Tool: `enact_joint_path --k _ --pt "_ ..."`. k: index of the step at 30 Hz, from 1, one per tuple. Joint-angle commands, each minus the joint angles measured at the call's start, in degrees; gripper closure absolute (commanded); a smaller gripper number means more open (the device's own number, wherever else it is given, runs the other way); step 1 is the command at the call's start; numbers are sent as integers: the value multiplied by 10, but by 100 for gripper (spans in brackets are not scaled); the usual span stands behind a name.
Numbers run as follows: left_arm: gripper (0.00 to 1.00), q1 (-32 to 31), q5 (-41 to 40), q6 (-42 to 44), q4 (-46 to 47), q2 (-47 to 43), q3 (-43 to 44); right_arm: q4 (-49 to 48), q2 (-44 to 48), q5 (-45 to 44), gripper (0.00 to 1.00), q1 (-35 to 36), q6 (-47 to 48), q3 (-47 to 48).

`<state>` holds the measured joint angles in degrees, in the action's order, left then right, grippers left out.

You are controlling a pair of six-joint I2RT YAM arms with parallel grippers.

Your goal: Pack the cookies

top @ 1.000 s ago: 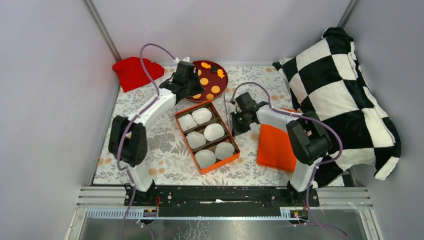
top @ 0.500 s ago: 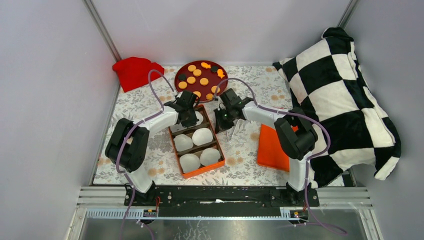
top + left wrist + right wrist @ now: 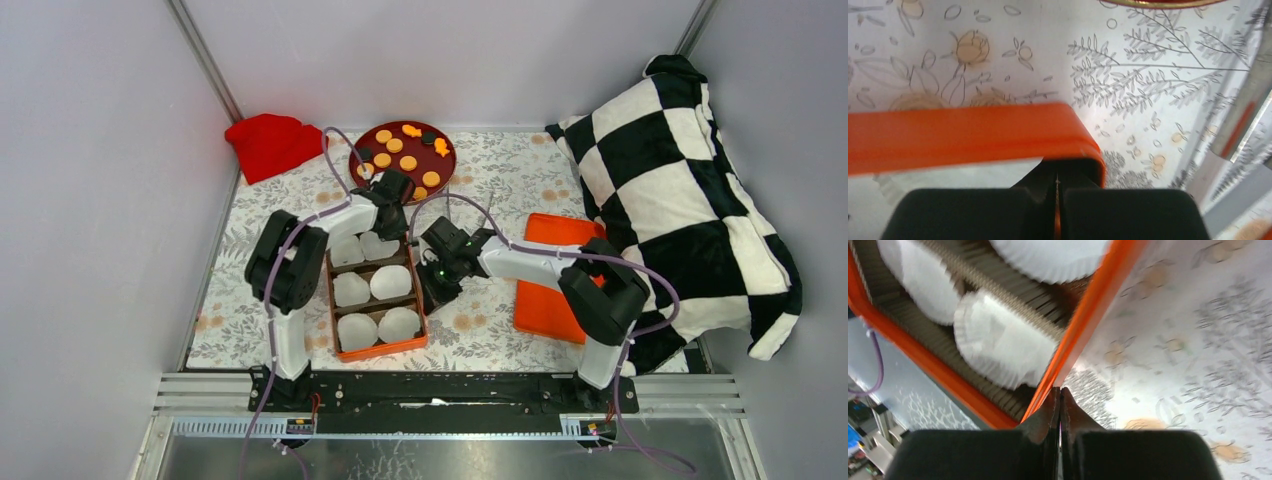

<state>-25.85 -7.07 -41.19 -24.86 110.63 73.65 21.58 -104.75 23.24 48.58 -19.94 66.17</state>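
Several orange-yellow cookies (image 3: 395, 146) lie on a dark red plate (image 3: 443, 172) at the back. An orange box (image 3: 331, 300) with white paper liners (image 3: 382, 282) stands in front of the plate. My left gripper (image 3: 393, 197) is shut at the box's far right corner; the left wrist view shows the jaws (image 3: 1057, 181) closed just inside the orange rim (image 3: 963, 132). My right gripper (image 3: 434, 276) is shut against the box's right wall; the right wrist view shows it (image 3: 1059, 391) against the outside of the orange wall (image 3: 1088, 320) beside the liners (image 3: 998, 342).
An orange lid (image 3: 548, 275) lies flat right of the box. A red cloth (image 3: 270, 143) sits at the back left. A black-and-white checked pillow (image 3: 680, 180) fills the right side. The plate's rim (image 3: 1158, 2) shows at the top of the left wrist view.
The orange box has slid left and toward the near edge and turned straighter, with both grippers moving along with it. The orange lid now shows more fully.
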Motion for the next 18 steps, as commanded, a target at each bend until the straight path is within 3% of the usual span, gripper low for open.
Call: enact_joint_path --k 1,12,15,18 --pt "100 -1 -6 23 -5 51 48 34 55 34 100 44 21 -3" --pt "100 12 43 91 -5 119 208 18 -61 107 100 97 48 108" --pt "100 27 86 96 14 109 200 7 -127 130 100 100 42 173" --pt "100 35 73 86 24 69 176 -1 -168 150 100 103 37 228"
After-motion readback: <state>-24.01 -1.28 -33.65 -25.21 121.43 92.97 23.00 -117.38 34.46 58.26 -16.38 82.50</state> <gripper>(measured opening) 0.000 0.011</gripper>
